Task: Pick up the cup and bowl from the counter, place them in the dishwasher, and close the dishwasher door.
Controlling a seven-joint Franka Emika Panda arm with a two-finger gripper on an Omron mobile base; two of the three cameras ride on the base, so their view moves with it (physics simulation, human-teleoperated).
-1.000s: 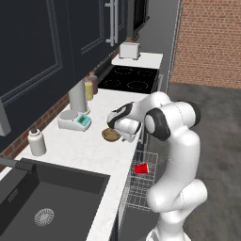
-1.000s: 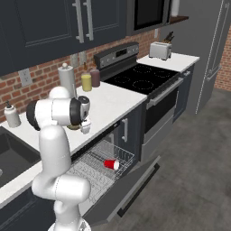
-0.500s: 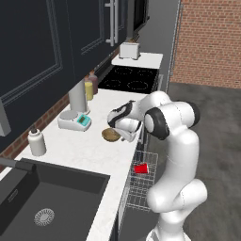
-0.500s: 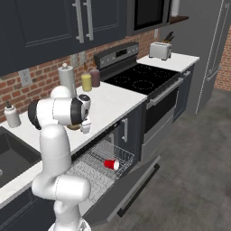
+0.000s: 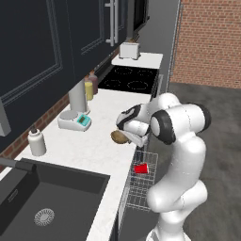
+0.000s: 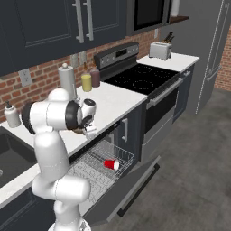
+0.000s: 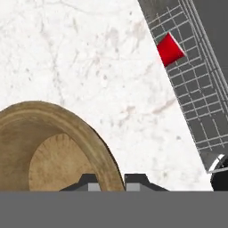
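While the hand [image 7: 111, 179] straddles the bowl [image 7: 49, 151] rim, grip unclear, a shallow pinch could drop it onto the bench [image 7: 89, 58].

I see flat, even, rendered light with no clear source. The counter [image 5: 94, 146] reads bright and white without glare; the upper cabinets [image 5: 42, 47] stay dim and nearly detail-free. Shadows are faint. Both base views look soft and slightly blurred. My hand view is sharper, the bowl [image 7: 49, 147] crisp.
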